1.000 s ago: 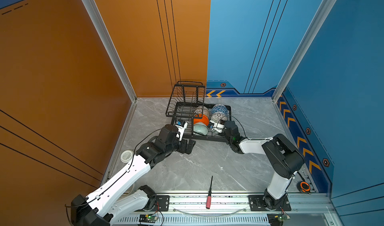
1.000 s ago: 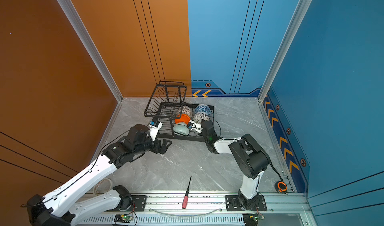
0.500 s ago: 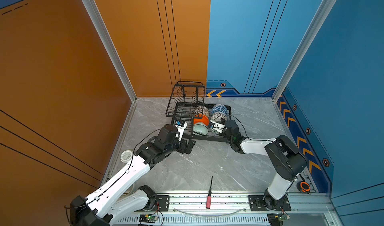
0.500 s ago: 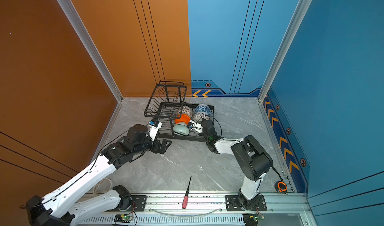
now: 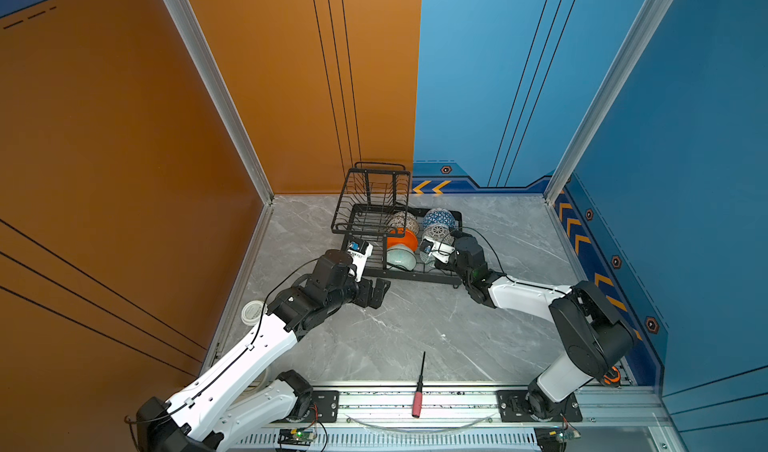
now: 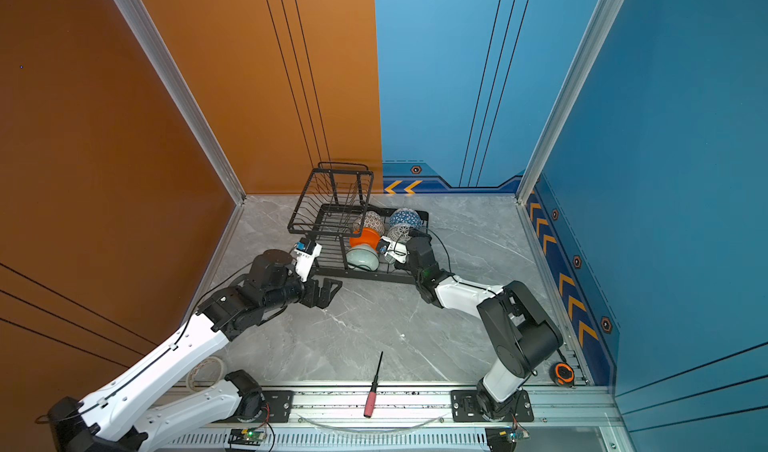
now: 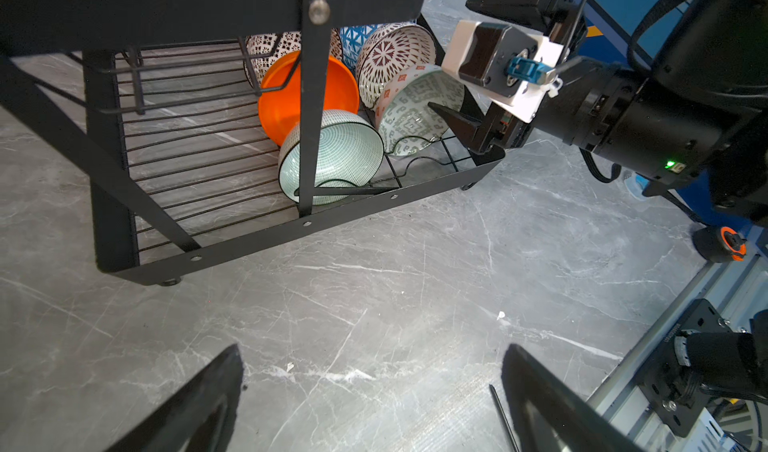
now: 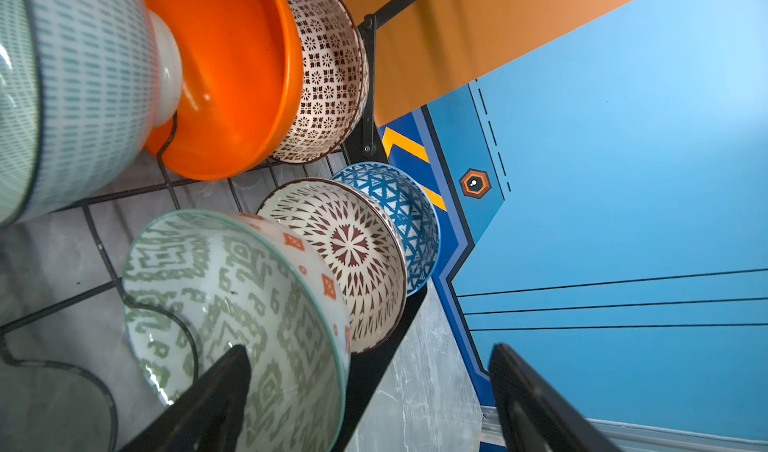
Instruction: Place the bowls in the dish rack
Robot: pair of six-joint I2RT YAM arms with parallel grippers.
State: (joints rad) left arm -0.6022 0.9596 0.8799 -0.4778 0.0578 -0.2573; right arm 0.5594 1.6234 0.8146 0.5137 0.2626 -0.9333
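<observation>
The black wire dish rack [image 5: 415, 277] [image 7: 291, 238] stands at the back of the floor. In its low tray several bowls stand on edge: mint green [image 7: 345, 146], orange [image 7: 282, 96], cream dotted [image 7: 266, 51], blue-white [image 8: 411, 217], white lattice [image 8: 349, 246] and grey-green geometric [image 8: 232, 288]. My right gripper [image 8: 370, 354] is open at the rack's right front corner. One of its fingers [image 7: 451, 119] is inside the grey-green bowl and the other is outside the rack. The left gripper [image 7: 372, 354] [image 5: 380, 290] hangs open over bare floor just in front of the rack.
The raised upper basket [image 5: 374, 196] overhangs the rack's left half. A red-handled screwdriver [image 5: 417, 391] lies by the front rail. A white tape roll [image 5: 252, 312] sits at the left wall and an orange tape measure [image 5: 611, 375] in the right front corner.
The right gripper has opened and let go of the grey-green bowl's rim; the bowl stays in its slot. The left arm has not moved.
</observation>
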